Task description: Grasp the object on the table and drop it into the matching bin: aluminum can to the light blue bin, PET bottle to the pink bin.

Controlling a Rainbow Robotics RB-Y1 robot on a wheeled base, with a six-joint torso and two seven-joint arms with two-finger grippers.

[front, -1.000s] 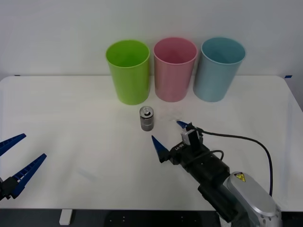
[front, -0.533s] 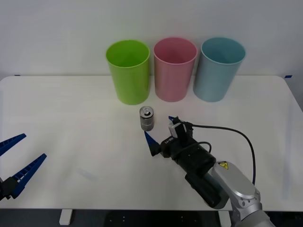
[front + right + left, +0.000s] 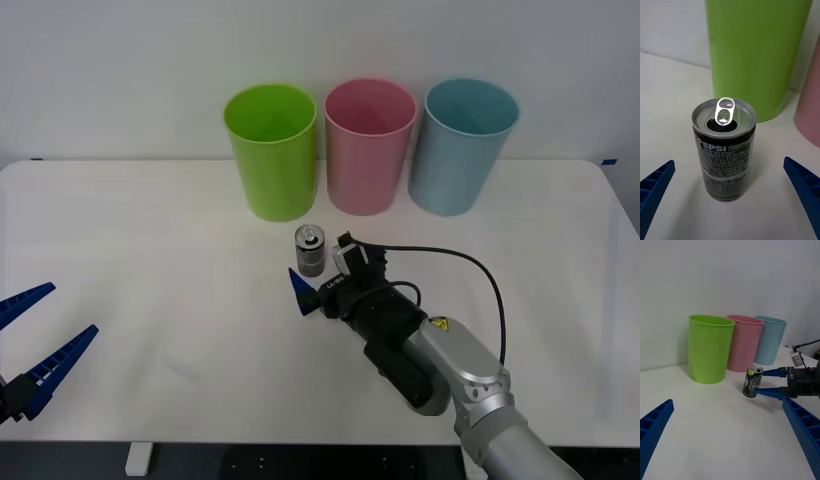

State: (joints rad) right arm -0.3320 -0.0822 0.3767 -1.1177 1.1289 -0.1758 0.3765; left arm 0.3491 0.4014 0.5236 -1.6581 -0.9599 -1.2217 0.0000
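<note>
The aluminum can (image 3: 310, 251), dark grey with a shiny pull-tab top, stands upright on the white table (image 3: 150, 230) in front of the bins. My right gripper (image 3: 318, 264) is open at the can, one blue finger on each side, not touching it. The right wrist view has the can (image 3: 724, 153) centred between the open fingers of that gripper (image 3: 729, 161). Behind stand the pink bin (image 3: 368, 150) and, right of it, the light blue bin (image 3: 462, 150). My left gripper (image 3: 72, 308) waits open at the table's near left edge.
A lime green bin (image 3: 272, 155) stands left of the pink one, just behind the can. The three bins form a close row at the back of the table. A black cable (image 3: 470, 265) loops over the right arm.
My right gripper has advanced forward and to the left, from short of the can to having its open fingers on either side of it. The can and left arm have not moved.
</note>
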